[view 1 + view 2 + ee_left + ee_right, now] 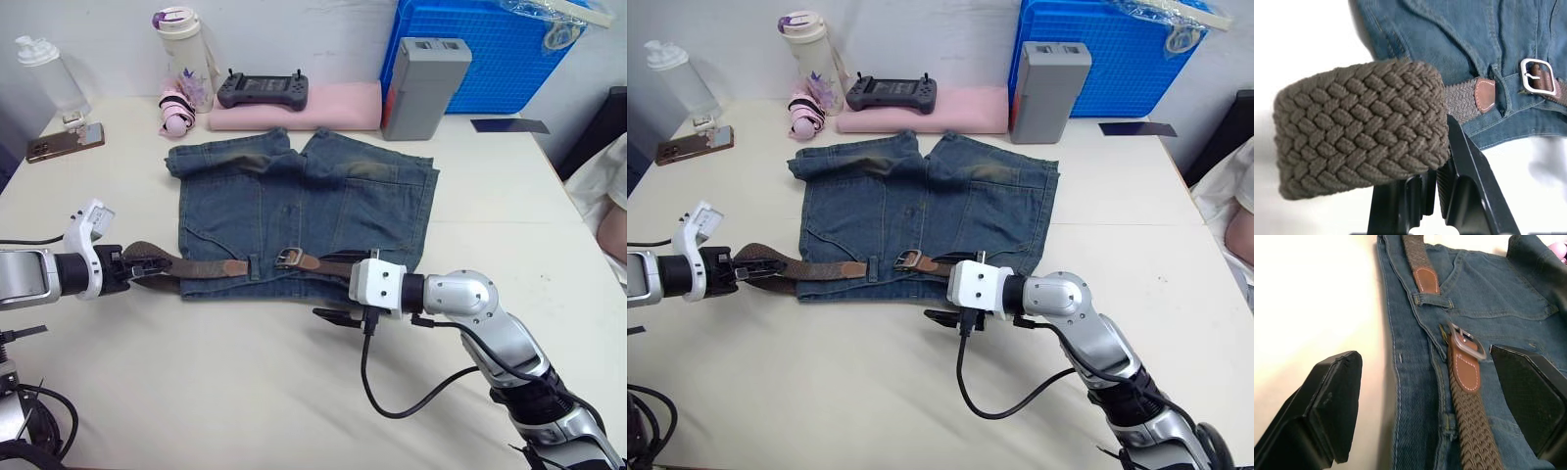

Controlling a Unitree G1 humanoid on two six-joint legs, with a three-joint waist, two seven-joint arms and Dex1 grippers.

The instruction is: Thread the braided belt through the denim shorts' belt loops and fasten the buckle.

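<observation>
Even, bright light falls from overhead in the head views, leaving only a faint soft shadow under the right pincer (338, 316) on the cream table (245, 392), and both views are sharp throughout. In the left wrist view the table washes out to near white, and the braided belt (1361, 142) loop close to the lens is crisp while the denim shorts (1459, 44) behind look softer. In the right wrist view the table glares pale and the near fingertips (1327, 406) are slightly blurred.

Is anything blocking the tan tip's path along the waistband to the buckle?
Only a belt loop: the tan tip lies against it, with the buckle just past. Nothing else visible sits between them.
</observation>
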